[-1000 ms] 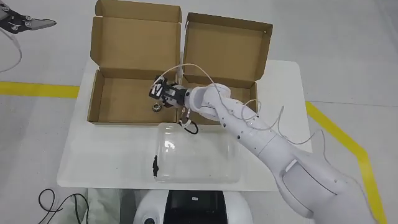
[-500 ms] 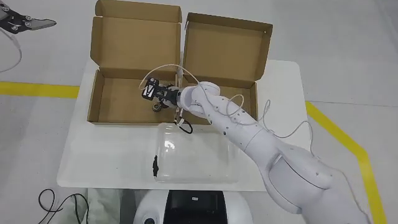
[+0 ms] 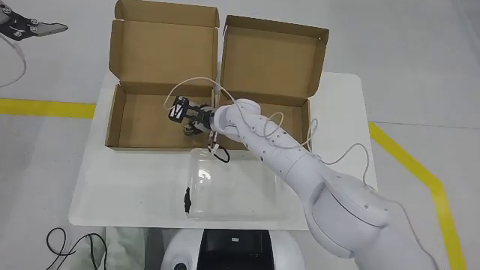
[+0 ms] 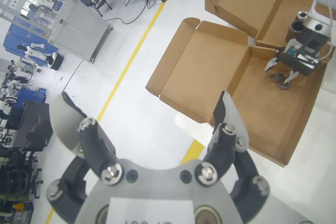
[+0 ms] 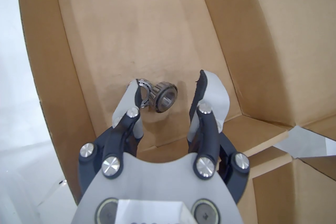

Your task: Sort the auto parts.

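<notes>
"Top view: over the last second your right gripper [image 3: 180, 109] has slid further across the left-hand box [image 3: 135, 127], away from the side next to the right-hand box [image 3: 292, 116]. Neither box has shifted on the table [image 3: 337, 120]."

"Is it carrying anything?"

"No. In the right wrist view its jaws stand wide with nothing between them. Two bearings [image 5: 164, 96] lie on the floor of the left-hand box, touching one another, just past the fingertips [image 5: 126, 104]. One is partly hidden behind a finger."

"So did I just drop one, or am I going in for a grab?"

"You can't settle that from these frames, and neither can I. My reading is that this pair is sorted, since both bearings lie loose in the same box and the grip is empty. The slide would then be you bringing the second one in. If so, lift straight up before you swing back, so a finger doesn't knock the nearer bearing."

"And my left arm?"

"Left wrist view: your left gripper [image 4: 143, 100] is spread wide and empty. It is held out over the workshop floor [image 4: 92, 72], well apart from both boxes. Dark cylindrical parts [image 4: 299, 25] sit in the right-hand box."
</notes>
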You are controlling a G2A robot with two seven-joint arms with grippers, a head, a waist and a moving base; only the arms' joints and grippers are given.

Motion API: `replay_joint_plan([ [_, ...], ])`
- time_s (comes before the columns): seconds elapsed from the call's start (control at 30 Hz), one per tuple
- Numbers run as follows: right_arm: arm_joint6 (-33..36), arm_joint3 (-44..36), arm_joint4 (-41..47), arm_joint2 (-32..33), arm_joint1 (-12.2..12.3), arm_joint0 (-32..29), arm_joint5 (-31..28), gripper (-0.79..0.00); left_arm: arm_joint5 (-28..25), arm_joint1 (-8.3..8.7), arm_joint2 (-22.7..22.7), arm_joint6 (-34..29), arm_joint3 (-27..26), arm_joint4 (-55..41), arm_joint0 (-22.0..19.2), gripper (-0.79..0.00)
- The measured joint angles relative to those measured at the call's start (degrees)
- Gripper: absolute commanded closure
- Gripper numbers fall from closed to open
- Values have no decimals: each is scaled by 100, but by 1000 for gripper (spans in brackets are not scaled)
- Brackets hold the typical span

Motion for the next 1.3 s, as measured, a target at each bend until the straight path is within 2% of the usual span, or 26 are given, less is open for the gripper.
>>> replay_joint_plan([
  [0.2, -509, 67, -38, 85, -39, 57, -225, -591, 0, 0, 0, 0, 0, 0, 0, -785],
  [0.43, -1158, -182, -260, 216, 102, 7, -535, -625, 0, 0, 0, 0, 0, 0, 0, -785],
  [0.57, -1416, -518, -446, 330, 273, -142, -613, -720, 0, 0, 0, 0, 0, 0, 0, -785],
  [0.73, -1415, -1245, -767, 578, 603, -461, -557, -785, 0, 0, 0, 0, 0, 0, 0, -785],
  [0.87, -1258, -2081, -999, 919, 940, -869, -558, -785, 0, 0, 0, 0, 0, 0, 0, -785],
  [1.1, -720, -4031, -1424, 1923, 1645, -2065, -813, -785, 0, 0, 0, 0, 0, 0, 0, -785],
  [1.3, -401, -5374, -1601, 2833, 2067, -3098, -1110, -785, 0, 0, 0, 0, 0, 0, 0, -785],
])
